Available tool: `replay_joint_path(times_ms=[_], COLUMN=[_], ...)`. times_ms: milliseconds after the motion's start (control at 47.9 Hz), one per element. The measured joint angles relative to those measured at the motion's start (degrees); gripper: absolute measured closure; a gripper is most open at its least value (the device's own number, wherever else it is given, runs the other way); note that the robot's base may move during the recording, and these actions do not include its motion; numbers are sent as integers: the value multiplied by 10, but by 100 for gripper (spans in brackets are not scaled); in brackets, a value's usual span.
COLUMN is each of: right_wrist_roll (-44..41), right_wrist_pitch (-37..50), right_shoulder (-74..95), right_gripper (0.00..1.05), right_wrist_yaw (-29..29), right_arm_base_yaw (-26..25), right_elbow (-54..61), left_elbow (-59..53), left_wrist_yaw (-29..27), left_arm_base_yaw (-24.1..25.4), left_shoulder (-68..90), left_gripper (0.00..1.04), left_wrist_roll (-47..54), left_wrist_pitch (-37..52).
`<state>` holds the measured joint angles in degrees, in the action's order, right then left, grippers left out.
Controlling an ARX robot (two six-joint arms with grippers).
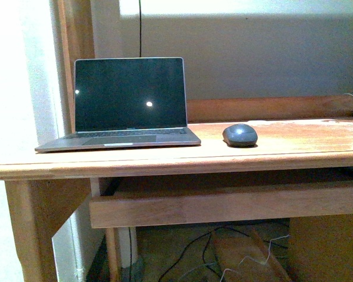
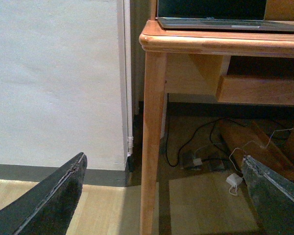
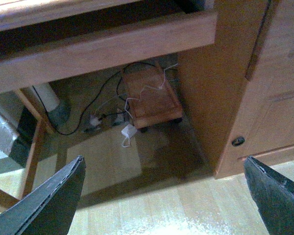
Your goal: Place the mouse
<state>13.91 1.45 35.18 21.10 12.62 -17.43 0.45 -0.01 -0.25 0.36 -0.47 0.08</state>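
mouse on desk, right of laptop; both arms low, nothing held.

the mouse sits on the wooden desk top, just right of the open laptop and apart from it, near the front edge. likely light and rigid; its smooth domed shell looks slippery, so a pinch across the two long sides low on the body seems safer than on the crown. only the front view shows the mouse; neither arm appears there. the left wrist view shows the left gripper spread wide and empty, near the floor by the desk leg, laptop edge just visible above. the right wrist view shows the right gripper also spread, empty, facing cables and a small wooden stand under the desk.
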Motion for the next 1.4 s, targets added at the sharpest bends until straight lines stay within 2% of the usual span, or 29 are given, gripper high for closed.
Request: replay_joint_path(times_ms=[146,188,271,334,397,459,522,626,793,918,981,1294,1357,1398], right_wrist_roll=[21,32,45,3,-38,-78,-99,-117,-128,-134,-136,-136,-136,-136], right_wrist_pitch=[-119,-147,-157,-81,-29,-22,-15,-15,-15,-15,-15,-15,-15,-15], right_shoulder=[-155,-191,-219,-268,-306,-333,-350,-350,-350,-350,-350,-350,-350,-350], right_gripper=[7,7,7,16,24,33,41,55,79,103,91,21,10,6], right_wrist_yaw=[78,78,66,-14,-71,-146,-194,-206,-210,-210,-210,-210,-210,-210], right_arm_base_yaw=[76,90,81,44,6,-43,-93,-120,-123,-124,-124,-124,-124,-124], right_elbow=[50,59,76,122,159,165,165,165,165,165,165,165,165,165], left_elbow=[0,0,0,0,0,0,0,0,0,0,0,0,0,0], left_wrist_yaw=[0,0,0,0,0,-1,0,0,0,0,0,0,0,0], left_arm_base_yaw=[0,0,0,0,0,0,0,0,0,0,0,0,0,0], left_shoulder=[0,0,0,0,0,0,0,0,0,0,0,0,0,0], left_gripper=[8,8,8,8,8,8,8,8,8,8,8,8,8,8], left_wrist_roll=[0,0,0,0,0,0,0,0,0,0,0,0,0,0], left_wrist_pitch=[0,0,0,0,0,0,0,0,0,0,0,0,0,0])
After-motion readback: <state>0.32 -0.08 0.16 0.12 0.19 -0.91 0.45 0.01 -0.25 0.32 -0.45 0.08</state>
